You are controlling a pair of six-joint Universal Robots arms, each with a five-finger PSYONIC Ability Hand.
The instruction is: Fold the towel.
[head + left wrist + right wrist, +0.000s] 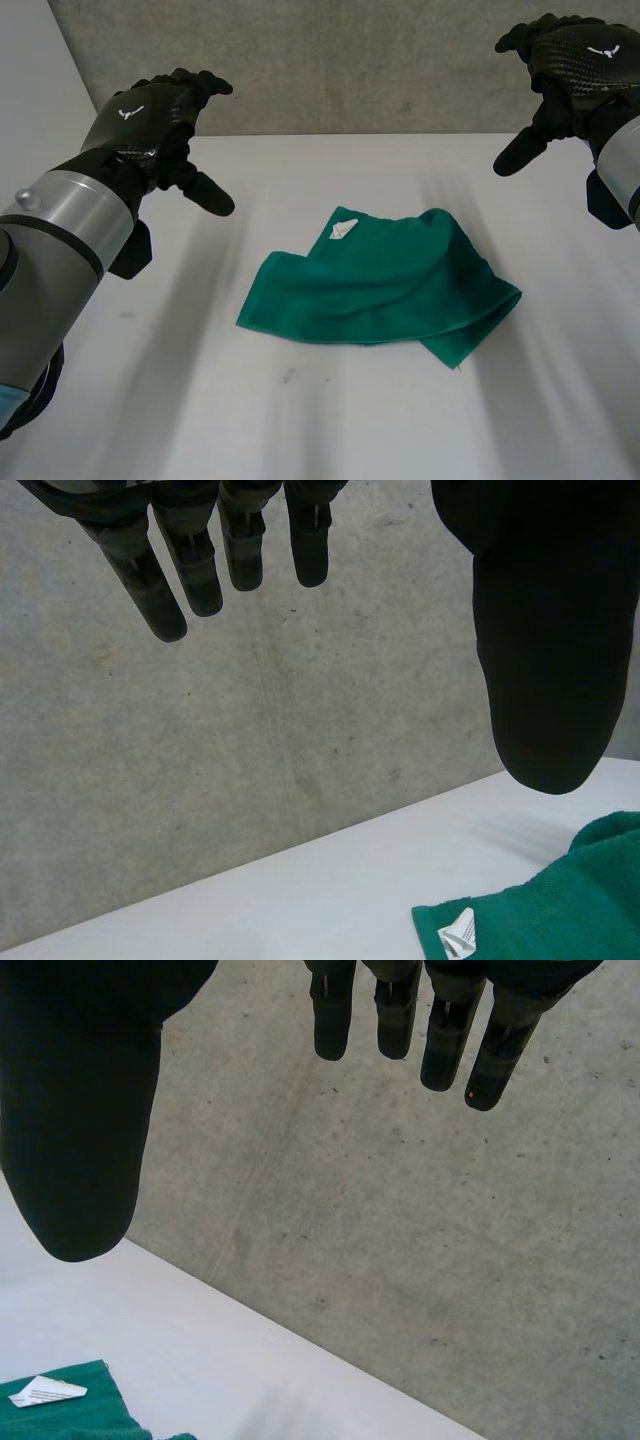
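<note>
Head view gives me the towel (pixel 385 285) lying just right of centre frame on the white worktop (pixel 180 400). It is a rumpled green heap rather than a flat sheet: its right side is doubled over itself into a lobe pointing to the lower right, and a white label (pixel 343 230) sits at its upper left corner. My left hand (pixel 150 125) hangs in the upper left of the frame and my right hand (pixel 575 60) in the upper right, both raised and well apart from the cloth. In each wrist view the fingers (pixel 165 580) are straight and loosely spread, with only the concrete wall (pixel 350 60) behind them, so both hands are open and hold nothing. I judge the step in hand to be the reach for a first grip, with no tidy fold made yet. To do it well I would bring both hands down together, left to the towel's lower left corner and right to the doubled lobe. There I would pinch only the top layer, so I can draw it open before folding. The risk I see is grabbing both layers at the lobe, or dragging the whole towel across the smooth worktop instead of lifting an edge. The label corner is my reference for matching edges.
</note>
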